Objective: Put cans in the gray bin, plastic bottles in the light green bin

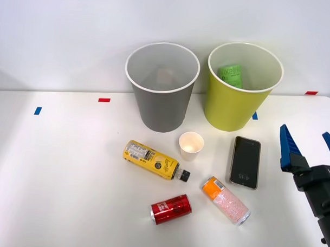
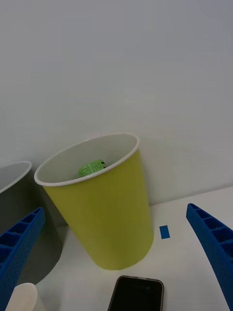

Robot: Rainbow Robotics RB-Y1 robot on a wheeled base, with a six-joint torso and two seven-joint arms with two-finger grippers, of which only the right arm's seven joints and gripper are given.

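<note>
Front view: the right gripper (image 1: 309,144) hangs open, holding nothing, right of the phone (image 1: 245,161). The yellow bottle (image 1: 152,160) lies left of the phone; it looks light and smooth, so grab its middle.

Lab-style test setup: bare white table (image 1: 55,168), plain white wall (image 1: 76,28), coloured tape markers (image 1: 104,99) on tabletop.

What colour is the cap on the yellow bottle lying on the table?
Black. The yellow bottle has a small black cap, clearest in the front view.
</note>
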